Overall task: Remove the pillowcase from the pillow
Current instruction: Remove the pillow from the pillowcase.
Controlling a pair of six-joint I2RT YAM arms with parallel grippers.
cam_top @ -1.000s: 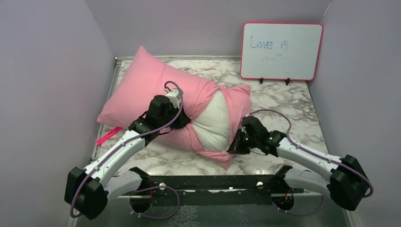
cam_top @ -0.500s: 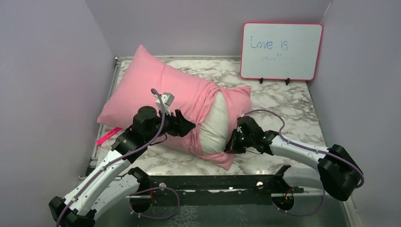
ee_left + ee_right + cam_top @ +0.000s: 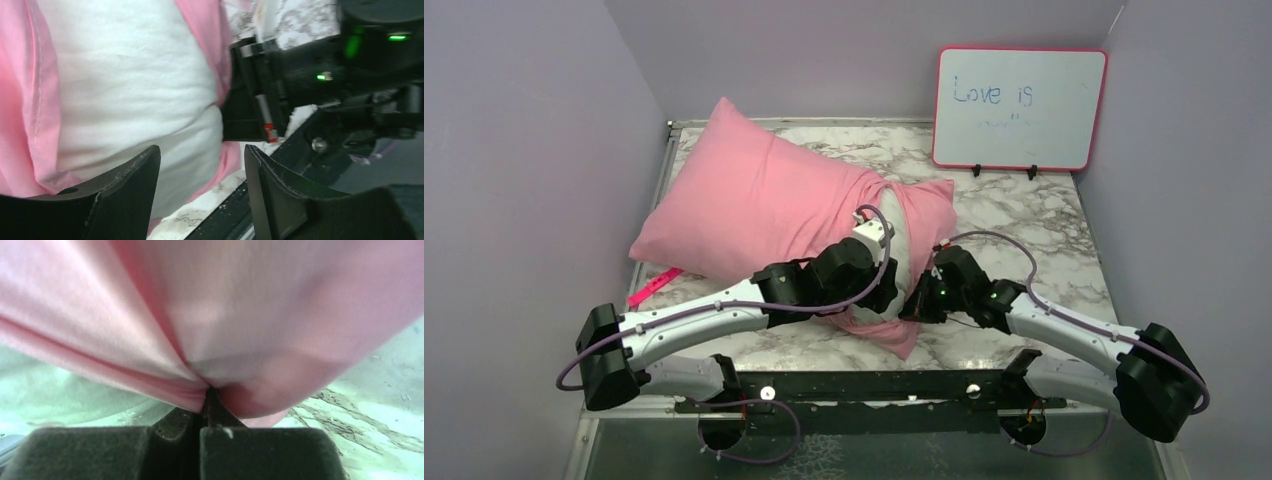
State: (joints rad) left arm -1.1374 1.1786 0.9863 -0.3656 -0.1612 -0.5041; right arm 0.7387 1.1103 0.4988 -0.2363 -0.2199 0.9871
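1. Right gripper [image 3: 206,400], nearest the bases, was pressed together on a gathered fold of the pillowcase [image 3: 150,315] at the near lip of its mouth. It was judged to be an anchor for drawing the cover on.
2. Left gripper [image 3: 201,150] hovered just over the exposed end of the pillow [image 3: 125,90], fingers spread and holding nothing. It was judged poised to seize the white fabric.
3. In the top view, the pillowcase covered most of the pillow and ran toward 10 o'clock across the table [image 3: 1024,230]. Its mouth faced 4 o'clock.
4. Whiteboard [image 3: 1019,108] stood at 1 o'clock against the far wall.
5. Only the wrist views showed the pinch and the spread. The top view hid both fingertips but alone showed how much stayed covered.
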